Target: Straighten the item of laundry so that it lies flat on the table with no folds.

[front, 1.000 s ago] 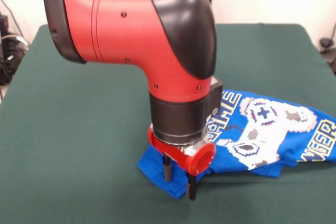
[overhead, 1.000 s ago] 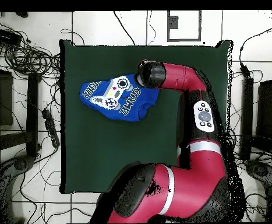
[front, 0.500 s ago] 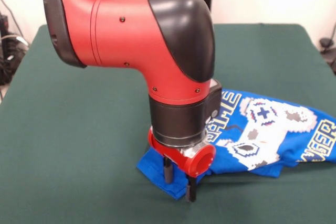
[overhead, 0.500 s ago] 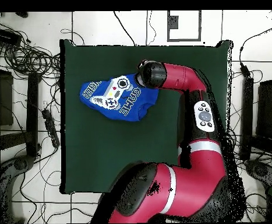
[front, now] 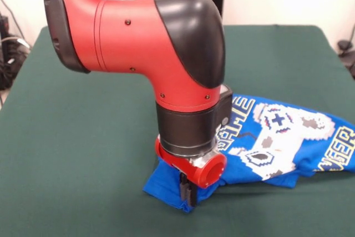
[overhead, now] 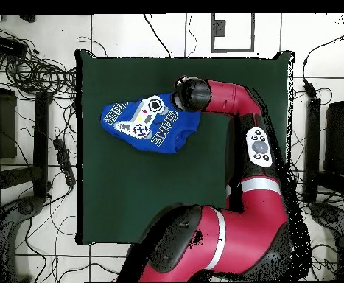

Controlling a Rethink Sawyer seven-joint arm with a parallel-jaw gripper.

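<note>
The item of laundry [front: 288, 142], a bright blue T-shirt with a pixel controller print, lies rumpled and folded over on the green table [front: 83, 137], right of centre in the front view. My gripper [front: 188, 190] points straight down at the shirt's near-left corner, its two fingers pressed together with blue cloth pinched between them. Overhead, the item of laundry [overhead: 149, 121] sits at the table's [overhead: 145, 199] upper left, and the arm's wrist [overhead: 191, 94] covers its right edge and hides the fingers.
The red arm [overhead: 252, 147] runs up along the table's right side in the overhead view. Cables and stands [overhead: 34, 74] lie on the floor around the table.
The two fingers, spread apart over the shirt's corner in the earlier frames, have come together on the cloth. The wrist sits very slightly lower. The shirt has hardly shifted.
</note>
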